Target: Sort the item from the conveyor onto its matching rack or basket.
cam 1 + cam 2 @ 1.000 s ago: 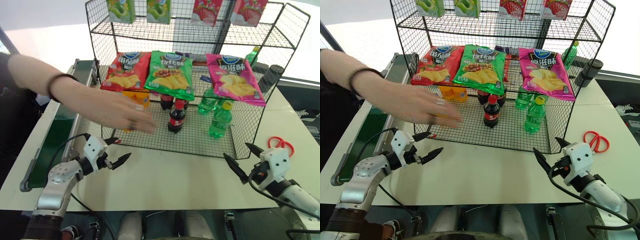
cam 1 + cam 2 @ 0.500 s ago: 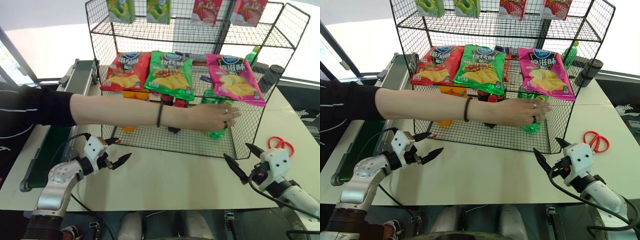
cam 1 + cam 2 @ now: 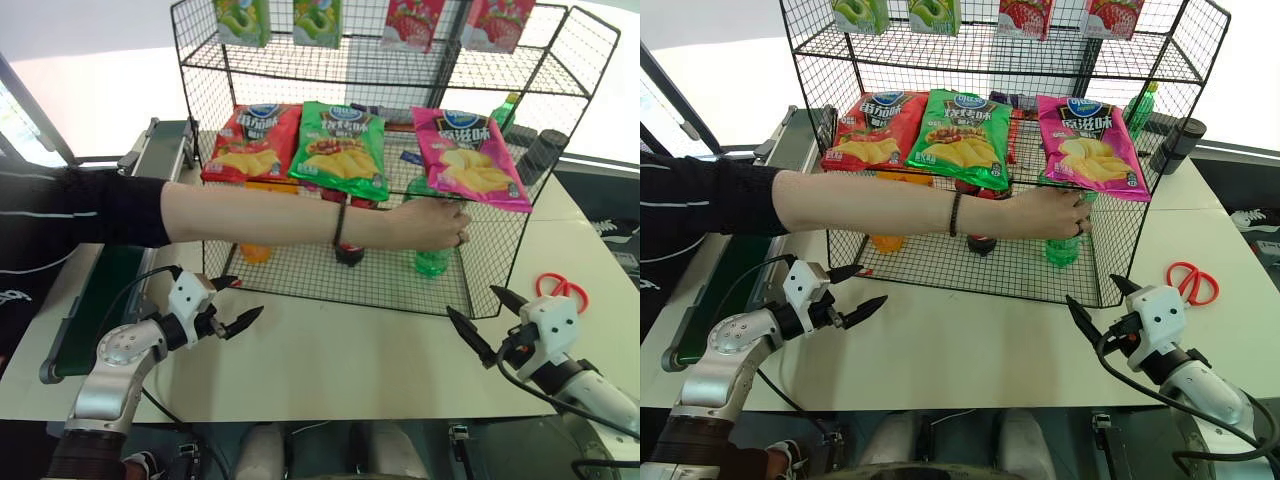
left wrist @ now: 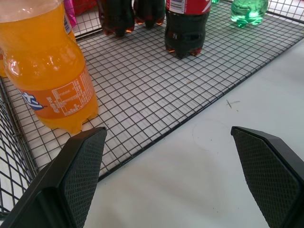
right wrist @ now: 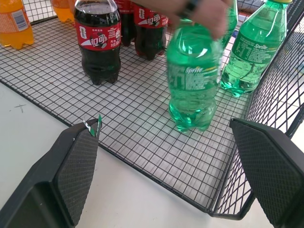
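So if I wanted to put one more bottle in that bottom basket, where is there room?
The front strip of the wire basket is bare, between the orange bottle and the green bottle that a person's hand grips by the top. The back row of cola bottles and another green bottle is crowded. The white table in front is bare too.

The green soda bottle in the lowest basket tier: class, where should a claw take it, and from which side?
Grip the green soda bottle around its labelled middle, coming level from the basket's open front. It stands upright and the body is round there. For now a person's hand covers its cap, so wait for it to leave.
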Motion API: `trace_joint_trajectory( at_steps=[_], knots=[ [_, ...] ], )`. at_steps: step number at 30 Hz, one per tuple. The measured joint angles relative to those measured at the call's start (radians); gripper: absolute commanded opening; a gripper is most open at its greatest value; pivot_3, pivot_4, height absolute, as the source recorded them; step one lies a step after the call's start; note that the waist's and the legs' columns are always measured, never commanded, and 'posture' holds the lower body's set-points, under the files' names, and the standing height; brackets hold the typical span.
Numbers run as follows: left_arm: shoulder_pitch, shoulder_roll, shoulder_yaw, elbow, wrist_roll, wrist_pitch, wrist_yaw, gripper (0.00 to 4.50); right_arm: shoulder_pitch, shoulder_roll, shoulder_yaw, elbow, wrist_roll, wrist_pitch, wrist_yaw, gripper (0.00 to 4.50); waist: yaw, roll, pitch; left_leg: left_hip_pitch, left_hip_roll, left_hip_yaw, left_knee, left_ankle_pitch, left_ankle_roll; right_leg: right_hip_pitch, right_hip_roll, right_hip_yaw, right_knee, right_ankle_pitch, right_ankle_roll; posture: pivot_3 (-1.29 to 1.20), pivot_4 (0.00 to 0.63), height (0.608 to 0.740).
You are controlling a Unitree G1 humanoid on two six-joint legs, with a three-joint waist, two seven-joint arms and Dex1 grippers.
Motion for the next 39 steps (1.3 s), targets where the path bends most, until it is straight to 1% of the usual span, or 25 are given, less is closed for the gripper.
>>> trace_joint_trajectory(
  at_steps=[18, 24, 31, 39],
  knots=[
    [0.002, 0.0, 0.001, -0.03, -0.019, 0.011, 0.0, 4.5, -0.019, 0.0, 0.004, 0.002, 0.0, 0.001, 0.001, 4.49, 0.0, 0.0, 0.0, 0.0, 0.0, 0.0, 0.0, 0.0, 0.0, 0.0, 0.0, 0.0, 0.0, 0.0, 0.0, 0.0, 0.15, 0.74],
    [0.029, -0.001, 0.016, -0.063, -0.038, 0.036, 0.019, 4.5, -0.026, -0.001, 0.015, 0.015, 0.0, 0.001, 0.004, 4.49, 0.0, 0.0, 0.0, 0.0, 0.0, 0.0, 0.0, 0.0, 0.0, 0.0, -0.002, 0.0, 0.0, 0.0, 0.0, 0.0, 0.15, 0.74],
    [0.024, -0.03, 0.105, -0.077, -0.114, 0.104, 0.096, 4.5, -0.053, -0.002, 0.037, 0.015, -0.004, 0.01, 0.005, 4.49, 0.0, 0.0, 0.0, 0.0, 0.0, 0.0, 0.0, 0.0, 0.0, 0.0, -0.002, 0.0, 0.0, 0.0, 0.0, 0.0, 0.15, 0.74],
    [-0.042, -0.032, 0.28, -0.044, -0.194, 0.132, 0.201, 4.5, -0.114, -0.002, 0.097, -0.017, 0.001, 0.057, 0.0, 4.49, -0.001, -0.001, 0.0, 0.001, 0.0, 0.0, 0.0, 0.0, 0.0, 0.0, 0.0, 0.0, 0.0, 0.0, 0.0, 0.0, 0.15, 0.74]
  ],
)
